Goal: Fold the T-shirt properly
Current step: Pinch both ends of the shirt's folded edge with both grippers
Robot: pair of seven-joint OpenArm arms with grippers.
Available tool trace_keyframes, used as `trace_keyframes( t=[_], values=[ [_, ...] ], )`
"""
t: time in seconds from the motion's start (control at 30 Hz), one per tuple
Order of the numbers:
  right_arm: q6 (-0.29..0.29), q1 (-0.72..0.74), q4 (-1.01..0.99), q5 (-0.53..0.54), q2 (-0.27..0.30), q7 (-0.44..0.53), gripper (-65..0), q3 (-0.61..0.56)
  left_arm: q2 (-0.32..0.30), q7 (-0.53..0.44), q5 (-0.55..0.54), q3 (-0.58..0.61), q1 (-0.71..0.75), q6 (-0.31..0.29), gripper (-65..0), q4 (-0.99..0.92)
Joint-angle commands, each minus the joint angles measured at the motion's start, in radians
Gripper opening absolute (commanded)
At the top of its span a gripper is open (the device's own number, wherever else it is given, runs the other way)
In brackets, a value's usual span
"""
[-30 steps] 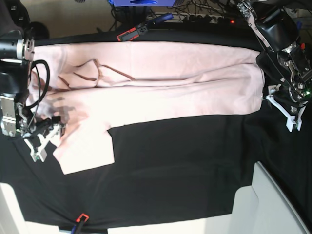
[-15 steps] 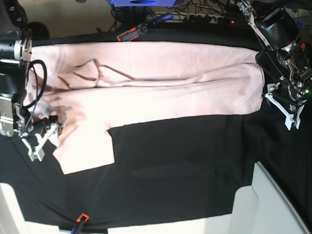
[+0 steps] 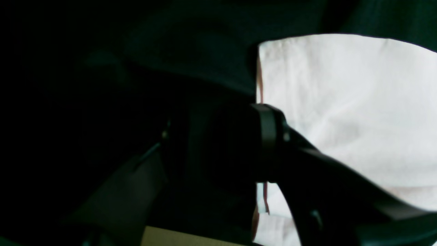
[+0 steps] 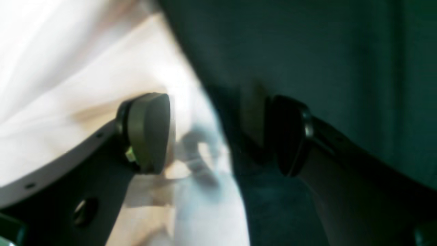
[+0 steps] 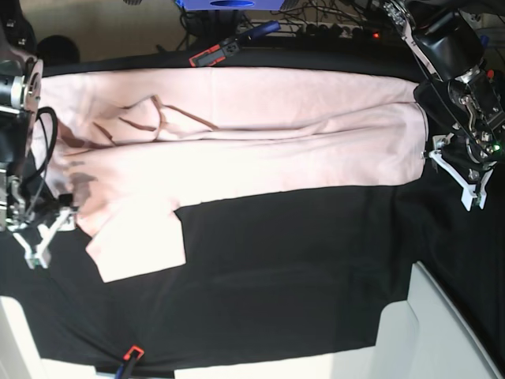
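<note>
At about 9 o'clock in the base view, the right gripper (image 5: 35, 237) hangs over the black table cloth (image 5: 300, 276), at the edge of the T-shirt (image 5: 260, 134). In the right wrist view its two fingers (image 4: 150, 133) are wide apart with the edge of the T-shirt between them. One finger is over pink cloth and the other is over black cloth.

The T-shirt is pale pink and lies flat across the top half of the table, from 9 o'clock to 3 o'clock. It is folded long-ways, with a fold line running along its middle. One short sleeve (image 5: 142, 249) sticks out toward 7 o'clock. There are some wrinkles near 10 o'clock.

Behind the table, at 12 o'clock, lies a red and black tool (image 5: 215, 54).

At 3 o'clock the left gripper (image 5: 461, 178) sits at the far end of the T-shirt, over the black cloth. In the left wrist view it is very dark, so I cannot tell if its fingers are apart or together. The pink cloth edge (image 3: 341, 112) shows just beside one finger.
</note>
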Motion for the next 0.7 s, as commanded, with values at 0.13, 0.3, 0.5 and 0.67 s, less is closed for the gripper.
trace_keyframes(
  t=[0.13,0.3,0.5,0.67],
  values=[
    [0.001,0.026,-0.039,0.003,0.008,0.011,-20.7,0.019,-0.019,-0.011,-0.006,0.003,-0.013,0.0,-36.1,0.02],
    [0.008,0.026,-0.071,0.003,-0.018,0.014,-20.7,0.021,-0.019,-0.011,-0.006,0.003,-0.013,0.0,-36.1,0.02],
    [0.107,0.026,-0.071,0.003,-0.027,0.005,-28.6,0.024,-0.019,-0.011,-0.006,0.002,-0.013,0.0,-36.1,0.017],
    [0.111,0.026,-0.073,0.003,-0.027,0.005,-56.3,0.025,-0.015,-0.011,-0.006,0.003,-0.014,0.0,-36.1,0.014]
  ],
)
